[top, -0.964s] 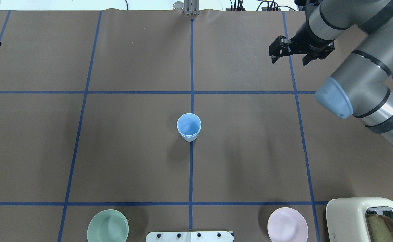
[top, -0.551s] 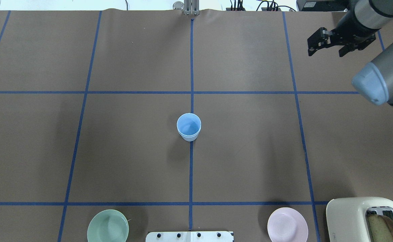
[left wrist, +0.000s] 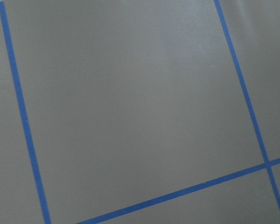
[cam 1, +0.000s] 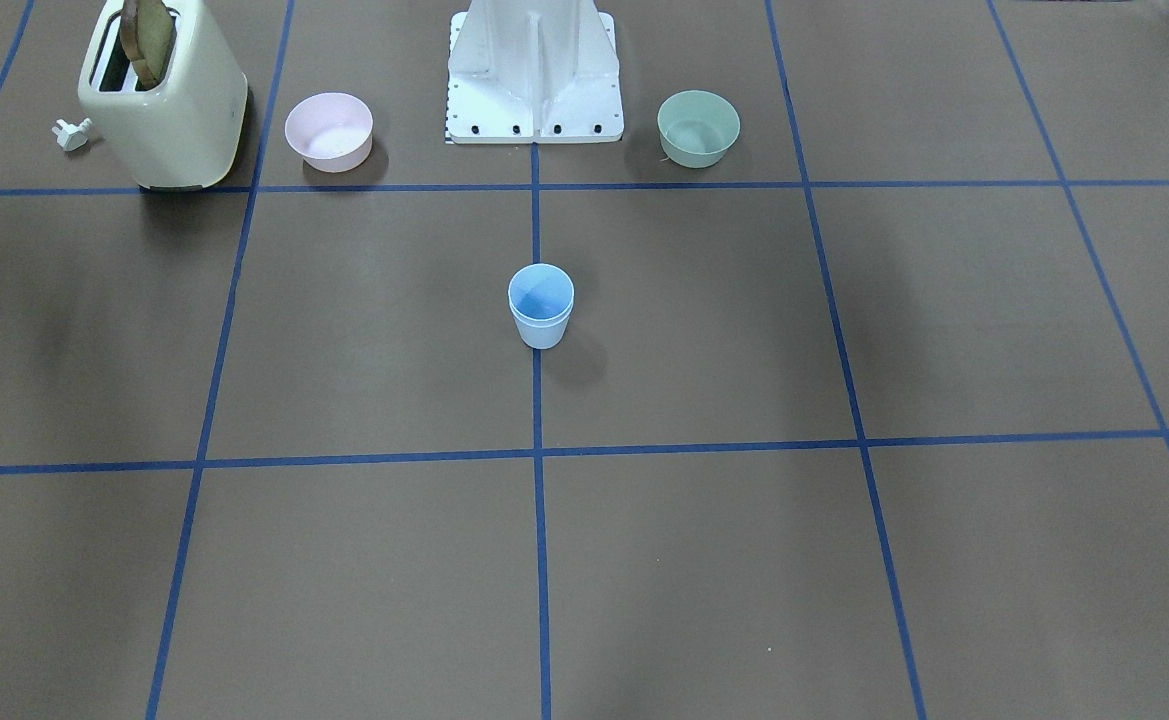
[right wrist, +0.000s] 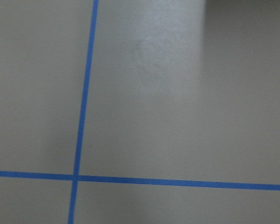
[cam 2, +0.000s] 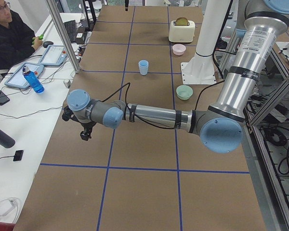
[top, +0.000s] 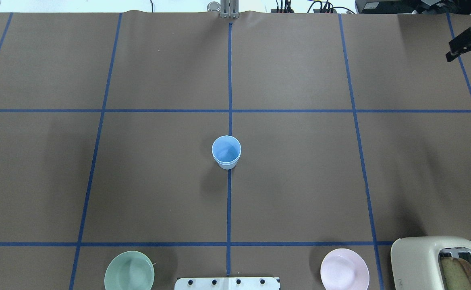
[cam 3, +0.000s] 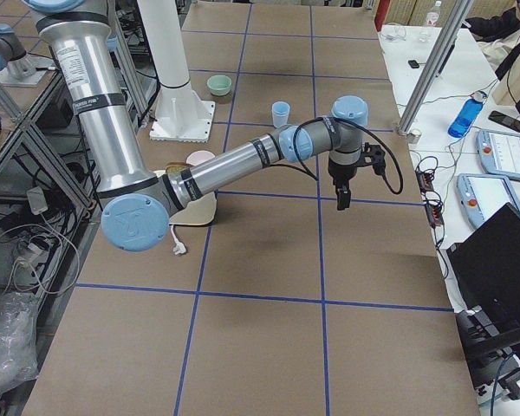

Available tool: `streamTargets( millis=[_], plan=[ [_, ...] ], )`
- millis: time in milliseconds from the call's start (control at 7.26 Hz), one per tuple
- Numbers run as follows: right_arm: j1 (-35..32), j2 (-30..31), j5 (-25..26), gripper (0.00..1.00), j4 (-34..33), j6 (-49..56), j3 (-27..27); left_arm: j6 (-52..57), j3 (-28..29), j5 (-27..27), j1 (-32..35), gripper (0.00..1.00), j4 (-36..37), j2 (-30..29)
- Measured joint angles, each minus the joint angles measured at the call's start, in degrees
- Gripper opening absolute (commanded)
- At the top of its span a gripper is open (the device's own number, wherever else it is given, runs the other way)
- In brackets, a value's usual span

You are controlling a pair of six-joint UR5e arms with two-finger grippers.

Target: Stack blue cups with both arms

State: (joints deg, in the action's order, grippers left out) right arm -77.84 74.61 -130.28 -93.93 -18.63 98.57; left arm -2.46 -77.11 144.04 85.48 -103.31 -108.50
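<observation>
Brown paper (top: pixel 158 181) gridded with blue tape covers the table, where two pale blue cups (top: pixel 226 152) sit nested and upright, one rim showing just above the other, on the centre line straight out from the white pedestal (cam 1: pixel 534 70). Far to the pedestal's left, the left gripper (cam 2: pixel 85 134) hangs low over the paper, and its jaws are wide apart. Far to the pedestal's right, the right gripper (top: pixel 467 56) hangs with its jaws spread, holding nothing.

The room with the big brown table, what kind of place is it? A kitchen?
Probably a robot lab, not a kitchen. The robot's left arm and right arm reach over a table gridded with blue tape, and a man sits at a side desk with tablets.
</observation>
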Motion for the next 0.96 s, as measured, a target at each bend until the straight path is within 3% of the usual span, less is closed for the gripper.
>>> streamTargets(
  millis=[413, 964],
  plan=[
    [-7.04, 3.35, -2.70, 1.00, 0.00, 9.50, -3.35, 3.98, 1.90, 0.01, 1.76, 0.98, -0.01, 0.01],
    [-9.70, 5.06, -3.95, 1.00, 0.15, 12.10, -4.32, 5.32, 2.22, 0.02, 2.05, 0.98, -0.08, 0.03]
  ],
)
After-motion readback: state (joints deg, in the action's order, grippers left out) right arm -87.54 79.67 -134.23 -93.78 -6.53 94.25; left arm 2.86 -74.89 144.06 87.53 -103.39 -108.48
